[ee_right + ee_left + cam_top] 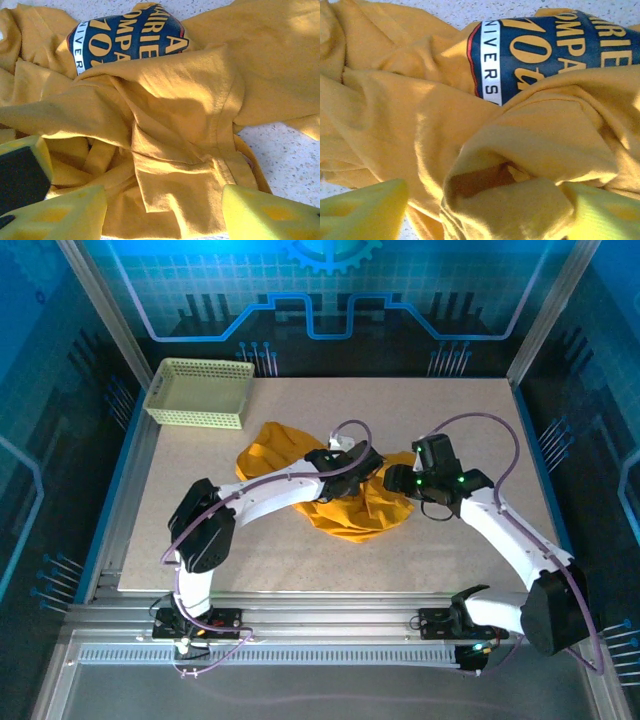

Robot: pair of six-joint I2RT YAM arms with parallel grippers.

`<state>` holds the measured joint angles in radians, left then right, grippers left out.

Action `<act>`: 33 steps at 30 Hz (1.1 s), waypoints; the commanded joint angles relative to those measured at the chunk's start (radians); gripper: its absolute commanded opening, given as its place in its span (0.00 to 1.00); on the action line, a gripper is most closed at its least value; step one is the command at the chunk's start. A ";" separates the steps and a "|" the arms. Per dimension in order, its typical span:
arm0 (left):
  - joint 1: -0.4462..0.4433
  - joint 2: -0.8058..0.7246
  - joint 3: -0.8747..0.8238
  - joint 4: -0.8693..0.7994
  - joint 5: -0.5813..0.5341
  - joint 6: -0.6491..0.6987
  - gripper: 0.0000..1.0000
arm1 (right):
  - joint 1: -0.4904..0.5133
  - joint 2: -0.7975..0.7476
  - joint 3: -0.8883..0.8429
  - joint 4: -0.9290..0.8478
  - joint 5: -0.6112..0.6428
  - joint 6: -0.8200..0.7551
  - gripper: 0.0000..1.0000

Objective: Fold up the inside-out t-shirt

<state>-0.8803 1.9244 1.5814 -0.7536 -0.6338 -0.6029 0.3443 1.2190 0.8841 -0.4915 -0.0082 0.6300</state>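
Note:
The mustard-yellow t-shirt (345, 518) lies crumpled in a heap at the middle of the table. Its dark blue print with yellow lettering (545, 50) faces up at the far side of the heap, and the print (125, 42) also shows in the right wrist view. My left gripper (352, 468) sits low over the heap's middle. In the left wrist view the left gripper (485, 215) stands open, its yellow fingers (365, 210) wide apart around a puffed fold of the t-shirt (420, 125). My right gripper (392, 480) is at the heap's right side. Seen from the right wrist, the right gripper (165, 215) is open over a flat fold of the t-shirt (175, 115).
A pale yellow-green mesh basket (200, 392) stands at the table's back left corner. Bare speckled tabletop (480, 430) surrounds the heap. A yellow and black gripper finger (22, 170) sits at the left edge of the right wrist view. Metal frame posts (100, 300) border the table.

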 commanded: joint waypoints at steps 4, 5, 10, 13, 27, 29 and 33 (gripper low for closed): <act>0.017 -0.007 0.021 -0.075 -0.081 0.000 0.53 | 0.007 0.038 -0.024 0.044 -0.024 0.010 0.64; 0.020 -0.015 0.011 -0.072 -0.084 0.000 0.49 | 0.013 0.043 -0.019 0.044 -0.024 0.008 0.64; 0.042 -0.085 -0.089 -0.009 -0.050 0.008 0.29 | 0.071 0.085 0.027 0.065 -0.034 -0.014 0.63; 0.069 -0.135 -0.168 0.076 0.015 0.037 0.16 | 0.136 0.102 0.047 0.109 -0.054 -0.045 0.59; 0.112 -0.418 -0.432 0.390 0.272 0.127 0.00 | 0.277 0.428 0.212 0.204 0.034 -0.158 0.60; 0.113 -0.437 -0.444 0.402 0.296 0.134 0.00 | 0.277 0.464 0.248 0.205 0.049 -0.170 0.58; 0.127 -0.465 -0.460 0.410 0.320 0.138 0.00 | 0.275 0.480 0.279 0.193 0.106 -0.183 0.35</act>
<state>-0.7704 1.4940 1.1446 -0.3794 -0.3599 -0.4904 0.6086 1.7027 1.1275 -0.3134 0.0330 0.4728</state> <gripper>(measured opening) 0.058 0.409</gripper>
